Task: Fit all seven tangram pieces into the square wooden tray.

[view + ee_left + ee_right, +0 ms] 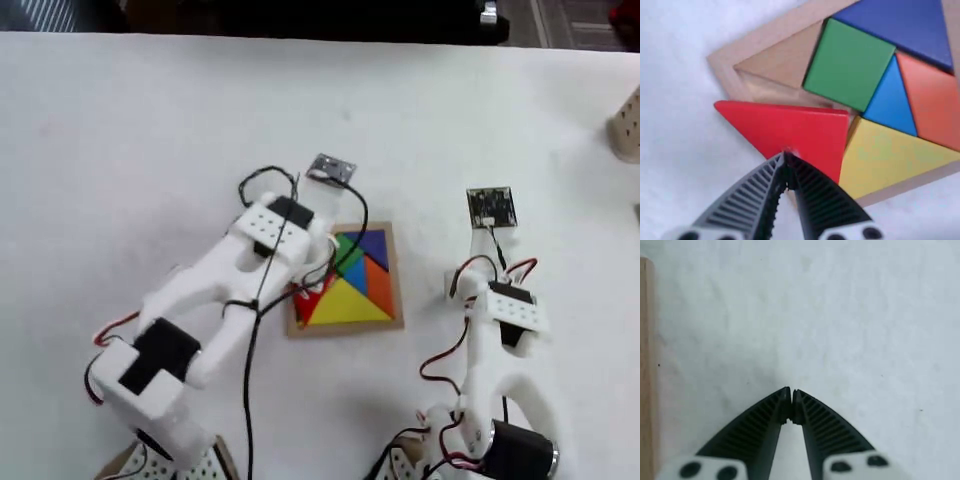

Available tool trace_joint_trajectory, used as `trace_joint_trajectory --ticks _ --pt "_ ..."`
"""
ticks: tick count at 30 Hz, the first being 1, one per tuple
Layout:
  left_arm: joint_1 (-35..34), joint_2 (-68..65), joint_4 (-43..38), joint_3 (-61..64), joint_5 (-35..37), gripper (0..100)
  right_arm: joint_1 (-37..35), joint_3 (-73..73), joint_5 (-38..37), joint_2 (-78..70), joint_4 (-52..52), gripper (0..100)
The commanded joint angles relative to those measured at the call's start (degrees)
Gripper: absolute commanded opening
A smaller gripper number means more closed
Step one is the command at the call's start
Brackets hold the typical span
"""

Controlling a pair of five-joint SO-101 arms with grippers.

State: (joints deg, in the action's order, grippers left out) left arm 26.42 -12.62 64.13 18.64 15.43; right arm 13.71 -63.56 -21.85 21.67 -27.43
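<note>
The square wooden tray (397, 292) lies mid-table between the arms. It holds a green square (849, 63), a large blue triangle (905, 24), an orange piece (932, 100), a small blue triangle (890, 102) and a yellow triangle (885, 157). A red triangle (790, 127) lies askew across the tray's rim (722, 65), beside a bare triangular patch of tray floor (782, 60). My left gripper (787, 159) is shut, its tips touching the red triangle's outer edge. My right gripper (791, 399) is shut over bare white table, to the right of the tray's rim (645, 365).
The left arm (260, 250) hangs over the tray's left part, with black cables looping around it. The right arm (505, 315) stands right of the tray. A beige object (628, 125) sits at the table's right edge. White tabletop stretches behind the tray.
</note>
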Motion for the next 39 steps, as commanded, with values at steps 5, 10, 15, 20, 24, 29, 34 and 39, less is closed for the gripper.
trace_joint_trajectory --ticks 5,10,15,20,24,29,34,39 --pt "1.2 -3.5 -3.3 -4.0 -0.5 2 -0.5 2.5 -1.1 0.2 0.7 1.7" --pt "2.1 -3.2 -5.9 -4.2 -1.8 2 -0.5 2.5 -1.1 0.2 0.7 1.7" --pt "1.7 -1.1 -4.5 -3.9 -2.2 2 -0.5 2.5 -1.1 0.2 0.7 1.7" --pt "2.0 8.0 -4.3 -2.9 -2.1 2 -0.5 2.5 -1.1 0.2 0.7 1.7" --pt "4.5 8.4 -11.4 -2.6 1.8 2 -0.6 2.5 -1.1 0.2 0.7 1.7" --pt "8.4 0.3 -12.3 -6.7 3.2 2 -0.6 2.5 -1.1 0.2 0.7 1.7" --pt "8.7 -3.5 -9.2 -9.5 3.2 2 -0.6 2.5 -1.1 0.2 0.7 1.7" --pt "8.9 -3.6 -5.5 -6.7 3.6 2 -0.6 2.5 -1.1 0.2 0.7 1.7"
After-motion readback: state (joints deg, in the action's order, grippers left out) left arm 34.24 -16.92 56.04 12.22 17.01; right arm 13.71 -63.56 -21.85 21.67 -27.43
